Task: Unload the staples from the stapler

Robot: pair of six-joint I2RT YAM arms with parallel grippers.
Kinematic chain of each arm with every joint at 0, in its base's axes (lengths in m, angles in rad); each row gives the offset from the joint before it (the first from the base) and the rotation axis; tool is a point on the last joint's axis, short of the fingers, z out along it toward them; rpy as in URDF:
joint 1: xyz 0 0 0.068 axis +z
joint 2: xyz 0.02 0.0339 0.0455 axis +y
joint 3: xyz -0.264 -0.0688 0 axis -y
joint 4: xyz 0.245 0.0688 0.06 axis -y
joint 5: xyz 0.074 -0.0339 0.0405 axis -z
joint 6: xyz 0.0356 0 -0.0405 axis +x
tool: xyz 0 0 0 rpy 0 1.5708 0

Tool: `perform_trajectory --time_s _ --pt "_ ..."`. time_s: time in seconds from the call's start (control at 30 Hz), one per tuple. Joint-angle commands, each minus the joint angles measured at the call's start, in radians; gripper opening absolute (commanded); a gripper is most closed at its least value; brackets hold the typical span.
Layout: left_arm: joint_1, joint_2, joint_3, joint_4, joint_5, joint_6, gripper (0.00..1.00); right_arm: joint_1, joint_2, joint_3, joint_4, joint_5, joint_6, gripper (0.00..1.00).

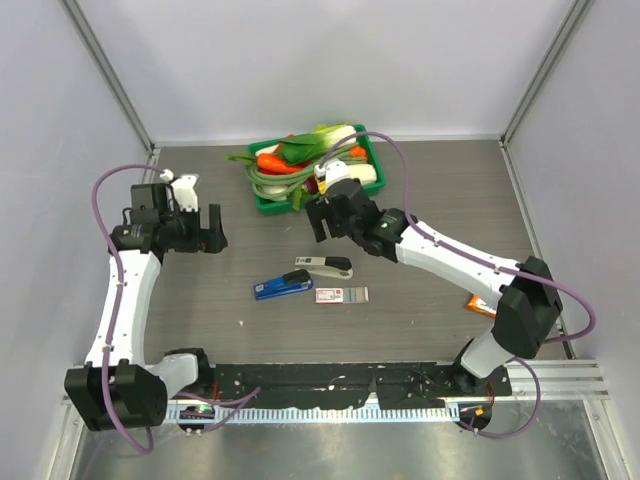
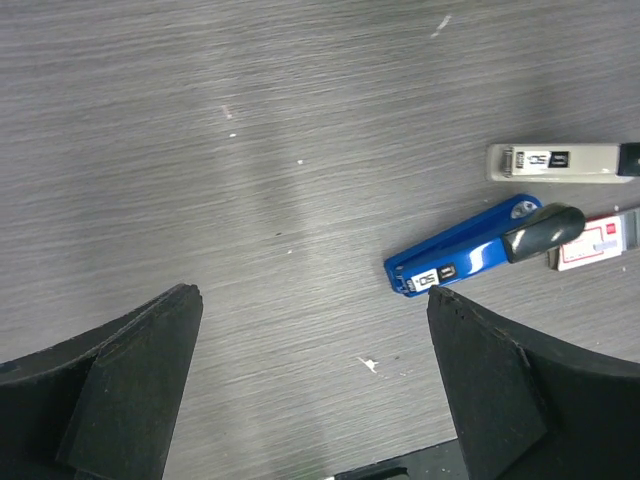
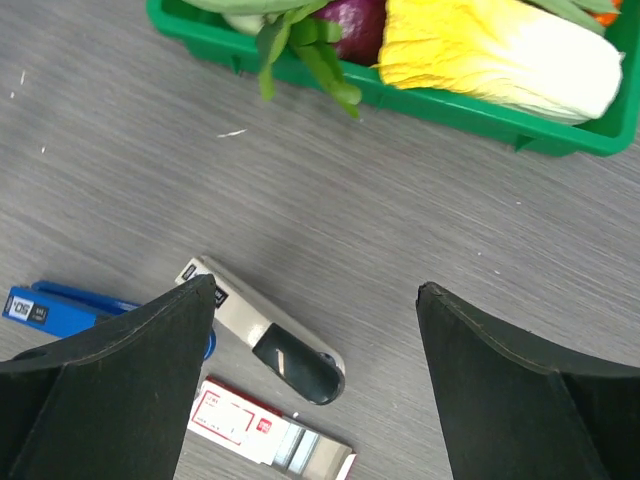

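In my view the stapler (image 1: 325,266) lies on the counter (image 1: 420,200) just beside the blue stapler (image 1: 283,288) (the pink-and-white box (image 1: 342,294) is close too). My right tool (image 1: 328,226) hangs near it, its jaws apart, before the green tray (image 1: 387,170); my left tool (image 1: 215,232) is well apart.

From the left wrist, the stapler (image 2: 560,162) and the pink-and-white box (image 2: 590,243) ran off the right edge. From the right wrist, a finger (image 3: 110,400) of my right hand (image 3: 315,288) hid much of the blue stapler (image 3: 50,308). I couldn't make out the staples.
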State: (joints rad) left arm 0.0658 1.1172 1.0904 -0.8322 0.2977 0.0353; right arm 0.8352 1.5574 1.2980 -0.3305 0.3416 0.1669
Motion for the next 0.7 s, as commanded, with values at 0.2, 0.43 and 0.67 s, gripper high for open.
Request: perform_trajectory --time_s 0.2,0.43,0.67 --pt "0.163 0.059 0.039 -0.074 0.107 0.048 1.00 0.122 0.125 0.084 -0.053 -0.118 -0.259 0.87" --pt "0.170 0.044 -0.007 -0.058 0.054 0.067 1.00 0.202 0.214 0.110 -0.078 -0.205 -0.363 0.87" --pt "0.170 0.032 -0.043 -0.054 0.061 0.080 1.00 0.232 0.237 0.100 -0.064 -0.318 -0.464 0.88"
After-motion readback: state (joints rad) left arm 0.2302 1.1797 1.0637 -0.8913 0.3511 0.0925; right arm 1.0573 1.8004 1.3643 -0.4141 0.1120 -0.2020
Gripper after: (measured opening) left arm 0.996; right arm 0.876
